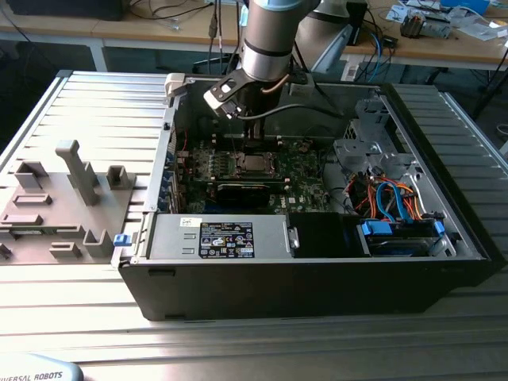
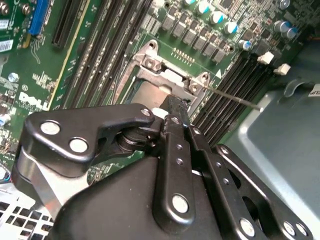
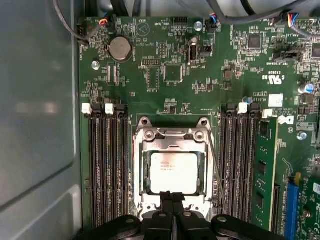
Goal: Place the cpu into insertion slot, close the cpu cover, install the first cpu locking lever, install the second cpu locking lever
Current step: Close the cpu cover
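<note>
The silver-grey cpu (image 3: pixel 173 172) lies flat in the insertion slot on the green motherboard (image 3: pixel 165 75). The cpu cover (image 3: pixel 172 141) is folded down around it, its metal frame hiding most of the slot. My gripper (image 3: pixel 173 199) is shut, fingertips pressed together above the cpu, inside the cover's edges, with nothing seen between them. In the second wrist view the gripper (image 2: pixel 175 104) is over the cpu too. A thin locking lever (image 3: pixel 216 170) runs along one side of the socket and sticks out free (image 2: pixel 235 98). In the exterior view the gripper (image 1: pixel 252 148) stands just above the cpu (image 1: pixel 255 164).
Black memory slots (image 3: pixel 107 165) flank the socket on both sides. A long memory module stands in a slot in front of it. The open case has a grey power supply (image 1: pixel 218 238) at the front and a drive cage with blue cables (image 1: pixel 393 198) on the exterior view's right.
</note>
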`<control>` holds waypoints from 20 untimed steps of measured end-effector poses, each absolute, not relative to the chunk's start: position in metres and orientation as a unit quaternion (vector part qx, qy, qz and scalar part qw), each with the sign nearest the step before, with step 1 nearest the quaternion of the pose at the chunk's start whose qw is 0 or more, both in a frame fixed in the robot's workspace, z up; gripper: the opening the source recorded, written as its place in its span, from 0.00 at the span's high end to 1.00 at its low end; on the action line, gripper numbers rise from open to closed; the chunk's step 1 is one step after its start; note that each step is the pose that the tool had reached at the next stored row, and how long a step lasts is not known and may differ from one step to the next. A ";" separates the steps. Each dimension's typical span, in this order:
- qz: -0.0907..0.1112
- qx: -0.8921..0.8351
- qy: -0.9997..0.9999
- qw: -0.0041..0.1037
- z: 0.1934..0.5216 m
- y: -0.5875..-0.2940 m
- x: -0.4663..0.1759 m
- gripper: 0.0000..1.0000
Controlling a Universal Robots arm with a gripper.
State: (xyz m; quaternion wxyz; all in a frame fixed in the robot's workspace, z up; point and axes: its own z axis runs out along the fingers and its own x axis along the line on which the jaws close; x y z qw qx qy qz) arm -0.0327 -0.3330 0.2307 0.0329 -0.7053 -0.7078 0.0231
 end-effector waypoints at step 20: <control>0.023 -0.705 -0.708 0.033 0.204 -0.333 -0.037 0.89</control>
